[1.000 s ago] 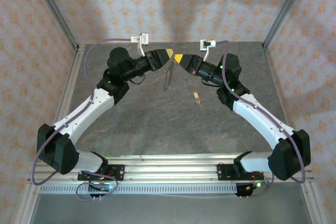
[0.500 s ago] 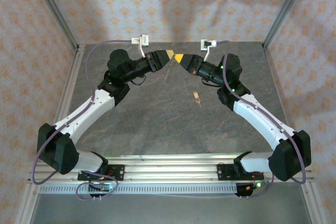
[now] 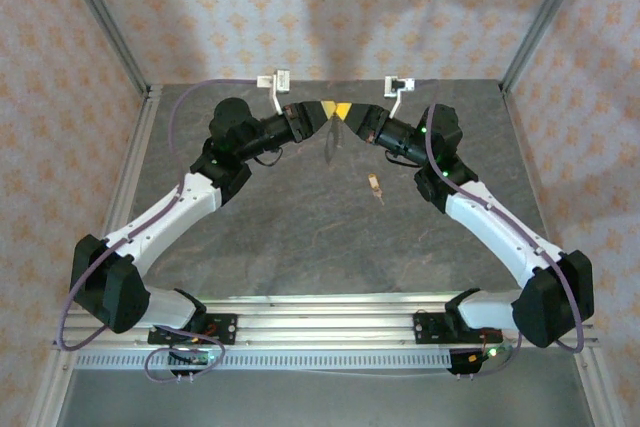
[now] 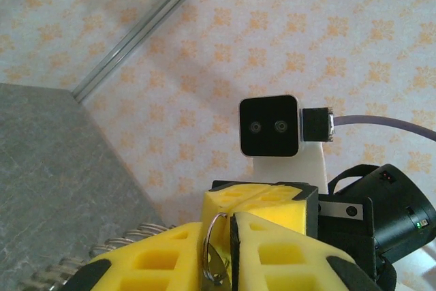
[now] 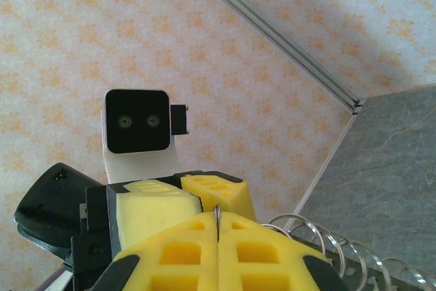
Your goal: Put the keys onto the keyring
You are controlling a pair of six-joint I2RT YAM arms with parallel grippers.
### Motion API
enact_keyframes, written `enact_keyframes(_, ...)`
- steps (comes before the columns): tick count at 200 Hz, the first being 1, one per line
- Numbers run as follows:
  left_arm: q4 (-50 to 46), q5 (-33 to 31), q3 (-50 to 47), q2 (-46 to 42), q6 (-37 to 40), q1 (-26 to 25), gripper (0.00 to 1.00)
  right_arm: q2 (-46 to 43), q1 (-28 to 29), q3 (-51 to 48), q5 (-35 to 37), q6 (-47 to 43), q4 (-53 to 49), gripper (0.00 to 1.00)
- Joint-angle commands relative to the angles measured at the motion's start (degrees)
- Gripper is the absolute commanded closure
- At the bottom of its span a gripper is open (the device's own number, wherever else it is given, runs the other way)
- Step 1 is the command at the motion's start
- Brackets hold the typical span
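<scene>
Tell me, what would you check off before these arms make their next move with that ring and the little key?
1. Is the right gripper clamped on the keyring? Ok, the wire sits between its shut fingers.
2. Is the left gripper gripping the keyring too? Cannot tell: the ring sits between its fingers, but a firm pinch isn't clear.
3. Is the keyring clear of the table? Ok, it hangs between the two grippers.
4. Is the key located? Ok, it lies alone on the table, on the right arm's side.
5. Is the key on the keyring? Not ok.
6. Is a gripper free to fetch the key? Not ok, both are at the ring.
</scene>
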Motion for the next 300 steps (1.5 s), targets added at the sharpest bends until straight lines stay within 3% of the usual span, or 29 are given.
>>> enact_keyframes(1,2.7,0.1,-1.0,-1.8,0.9,-0.8,0.82,-2.2,-0.2,-0.6,1.2,0.4,3.8,1.00)
enact_keyframes(66,3.2,-0.7,-2.3,-3.0,1.0,-1.1,0.81,-2.6,-1.2,-2.0,3.0,1.3,4.6,1.00)
enact_keyframes(196,4.2,-1.2,0.9,0.7,1.1,-2.7,0.81,-1.6,-1.3,-1.6,-1.0,1.3,5.4,1.00)
enact_keyframes(224,4.6,-1.1,1.4,1.5,1.1,-2.9,0.84,-1.5,-1.3,-1.6,-1.1,1.2,5.2,1.00)
enact_keyframes(266,4.9,-1.2,1.3,2.0,1.1,-3.1,0.98,-2.0,-1.3,-1.8,-0.5,0.4,4.0,1.00)
enact_keyframes(281,4.0,-2.6,1.0,1.3,1.8,-3.1,0.92,-2.6,-1.7,-2.1,0.6,0.0,3.3,1.00)
enact_keyframes(300,2.2,-5.3,0.0,-0.6,3.2,-3.1,0.67,-3.4,-3.4,-3.3,1.2,1.3,4.3,1.00)
